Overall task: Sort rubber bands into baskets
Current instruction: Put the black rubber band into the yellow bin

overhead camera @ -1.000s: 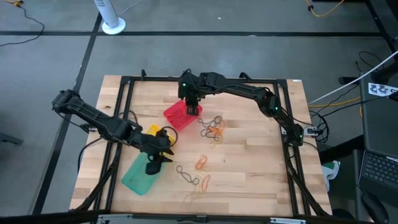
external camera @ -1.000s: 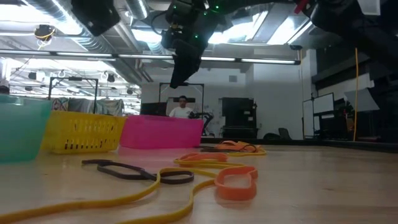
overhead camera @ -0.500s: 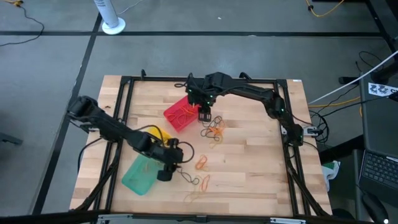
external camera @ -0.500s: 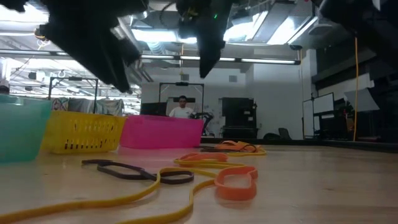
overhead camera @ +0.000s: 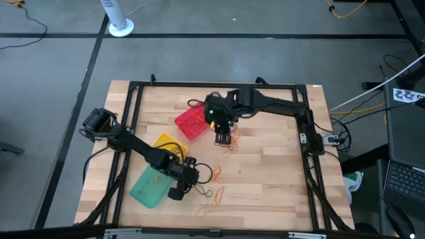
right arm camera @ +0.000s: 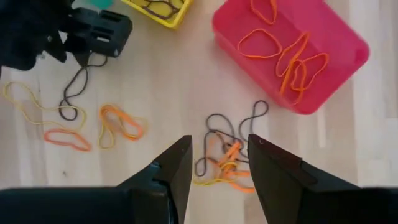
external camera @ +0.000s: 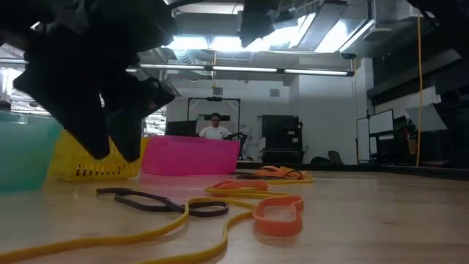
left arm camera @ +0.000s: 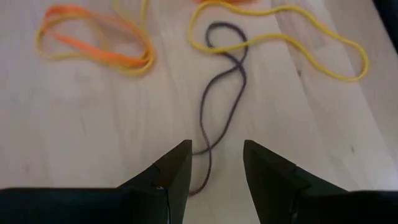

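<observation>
My left gripper [left arm camera: 216,155] is open and low over the table, right of the teal basket [overhead camera: 149,188]. Its fingers stand on either side of a dark rubber band [left arm camera: 221,106] lying flat on the wood. I cannot tell whether they touch it. My right gripper [right arm camera: 219,152] is open and high above a tangle of dark, orange and yellow bands [right arm camera: 227,155], just right of the red basket [right arm camera: 292,50], which holds orange bands. The yellow basket [right arm camera: 158,9] holds dark bands. More orange and yellow bands [left arm camera: 93,40] lie loose nearby.
The three baskets stand in a slanted row on the table's left half [overhead camera: 169,143]. A black frame rail [overhead camera: 133,106] runs along the table's edges. Bare wood lies to the right [overhead camera: 272,166]. In the low view a person [external camera: 215,128] sits far behind the table.
My left gripper has swung from above the teal basket toward the table's right edge and come down over the dark band. My right gripper has left the red basket, going up and toward the table's right and near edges, and now stands above the tangle.
</observation>
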